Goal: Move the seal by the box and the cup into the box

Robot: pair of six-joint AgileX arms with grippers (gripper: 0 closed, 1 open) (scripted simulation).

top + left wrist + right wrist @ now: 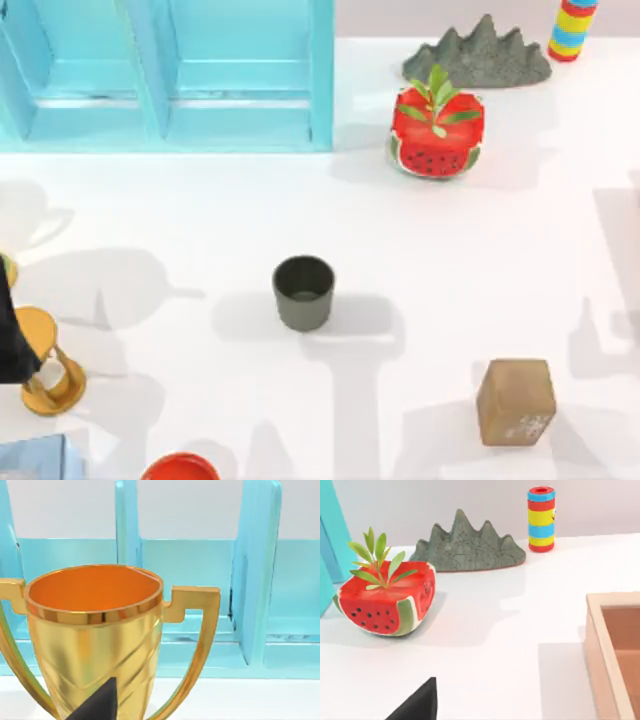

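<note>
The dark olive-grey cup (pixel 303 292) stands upright near the middle of the white table. The seal (pixel 515 402), a tan-brown block with whitish marks on its front face, sits toward the front right, well apart from the cup. A light wooden box (pixel 598 645) with an open top shows in the right wrist view. My left arm (pixel 8 335) is a dark shape at the table's far left edge, beside a gold trophy (pixel 48 360). A dark part of my left gripper (pixel 97 705) points at that trophy (pixel 95 630). A dark part of my right gripper (pixel 417 702) hangs over bare table.
A light-blue shelf unit (pixel 165 75) fills the back left. A watermelon planter (pixel 436 135), a grey mountain rock (pixel 478 55) and a striped cylinder (pixel 572 28) stand at the back right. A red-orange dish (pixel 180 468) and a pale blue object (pixel 35 458) lie at the front left.
</note>
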